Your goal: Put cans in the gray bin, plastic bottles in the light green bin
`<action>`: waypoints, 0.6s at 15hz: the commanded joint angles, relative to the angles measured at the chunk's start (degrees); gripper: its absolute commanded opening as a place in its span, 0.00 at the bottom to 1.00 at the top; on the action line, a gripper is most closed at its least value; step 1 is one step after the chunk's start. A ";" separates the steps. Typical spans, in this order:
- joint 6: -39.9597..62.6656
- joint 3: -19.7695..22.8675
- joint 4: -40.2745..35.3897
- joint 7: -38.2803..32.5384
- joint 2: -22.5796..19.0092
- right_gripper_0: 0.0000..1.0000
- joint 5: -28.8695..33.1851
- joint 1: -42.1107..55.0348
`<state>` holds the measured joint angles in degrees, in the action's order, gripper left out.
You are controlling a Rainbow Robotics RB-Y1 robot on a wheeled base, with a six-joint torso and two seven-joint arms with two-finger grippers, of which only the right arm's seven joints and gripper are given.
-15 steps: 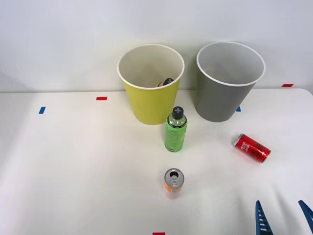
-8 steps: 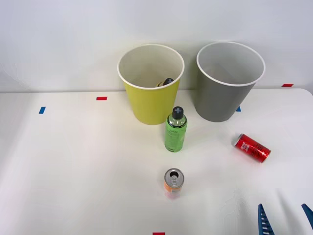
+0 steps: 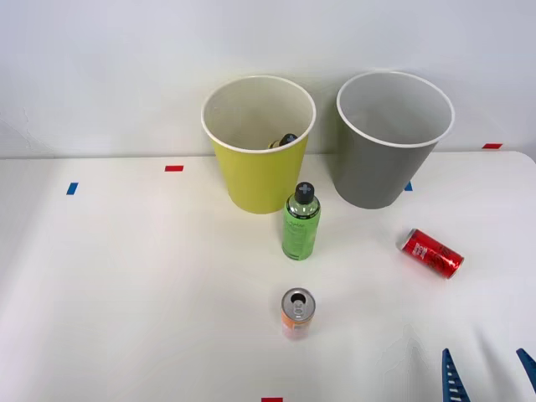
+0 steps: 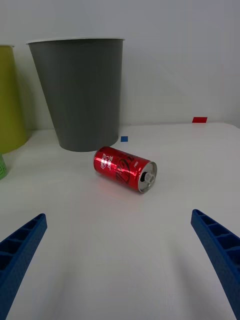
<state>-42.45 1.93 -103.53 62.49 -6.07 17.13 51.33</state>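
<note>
On the white table (image 3: 126, 276) the light green bin (image 3: 258, 167) stands at the back left, a dark cap showing inside; the green bottle (image 3: 301, 223) stands just before it; the orange can (image 3: 297, 312) stands nearer; the gray bin (image 3: 389, 151) is empty at back right; the red can (image 3: 431, 253) lies on its side; the right gripper (image 3: 488, 378) spreads wide, empty, near the front edge.

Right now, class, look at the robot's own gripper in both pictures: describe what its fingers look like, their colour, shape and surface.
The right gripper has two bright blue fingers. Each is a long wedge tapering toward its tip. Their surface is ribbed, with a row of open rectangular cells like a ladder. In the front view the same blue fingers show as narrow ribbed blades. No cables or markings are visible on them.
</note>
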 commanded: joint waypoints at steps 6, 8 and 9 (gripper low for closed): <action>0.00 0.00 0.00 0.00 0.00 1.00 0.01 0.00; 0.00 0.00 0.00 0.00 0.00 1.00 0.01 0.00; 0.00 0.00 0.00 0.00 0.00 1.00 0.01 0.00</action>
<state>-42.45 1.93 -103.53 62.49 -6.07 17.13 51.33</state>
